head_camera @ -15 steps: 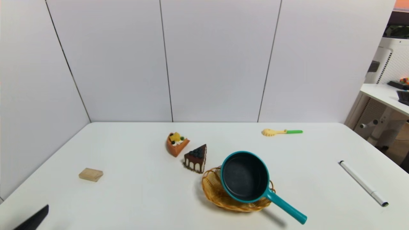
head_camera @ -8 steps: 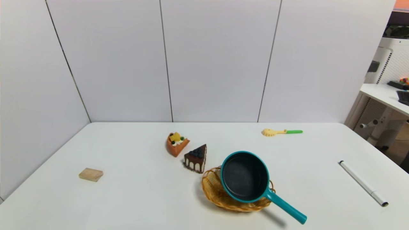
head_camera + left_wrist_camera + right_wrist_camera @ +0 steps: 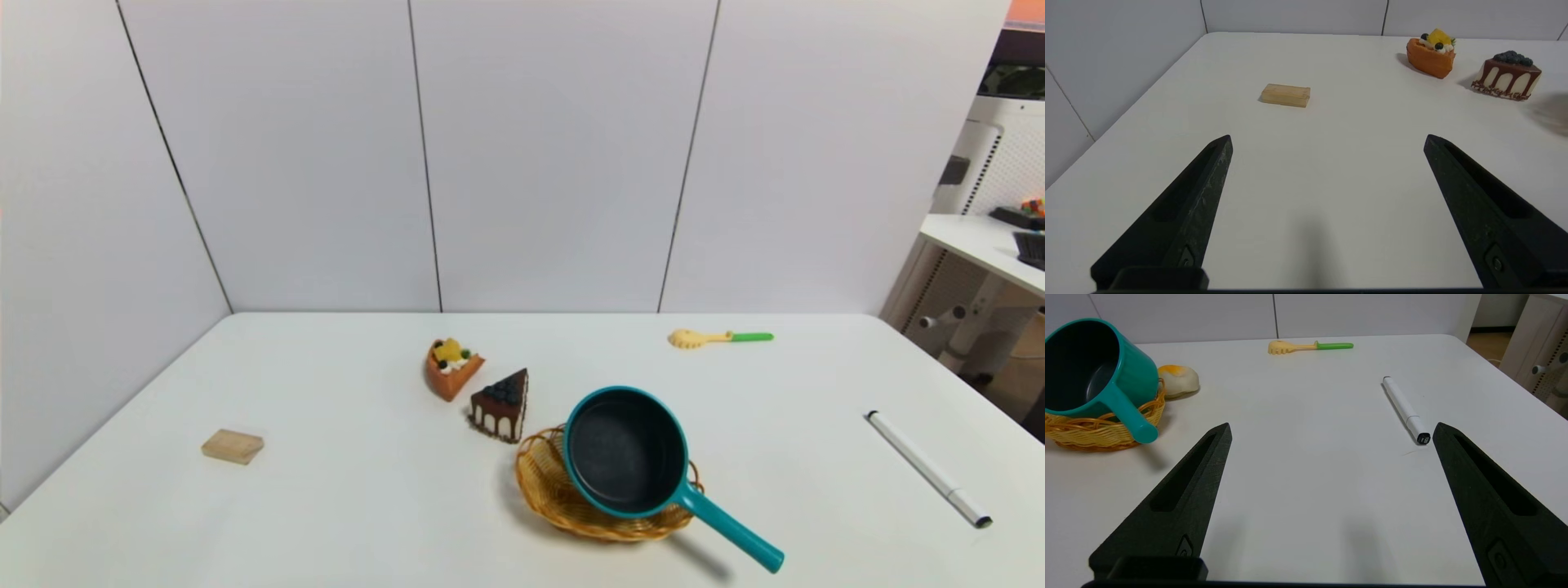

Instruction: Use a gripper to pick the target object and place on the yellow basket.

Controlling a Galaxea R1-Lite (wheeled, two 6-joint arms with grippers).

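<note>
One saucepan sits tilted on one basket, near two cake slices; both end effectors released.

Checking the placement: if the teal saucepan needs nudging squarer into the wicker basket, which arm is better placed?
Probably the right. The right gripper, open, faces the teal saucepan tilted in the yellow wicker basket; the left gripper, open, sees neither.

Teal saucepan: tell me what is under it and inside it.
The teal saucepan sits tilted on the yellow basket, handle overhanging the rim. Its dark inside looks empty. The basket's middle is covered, so anything there cannot be seen.
</note>
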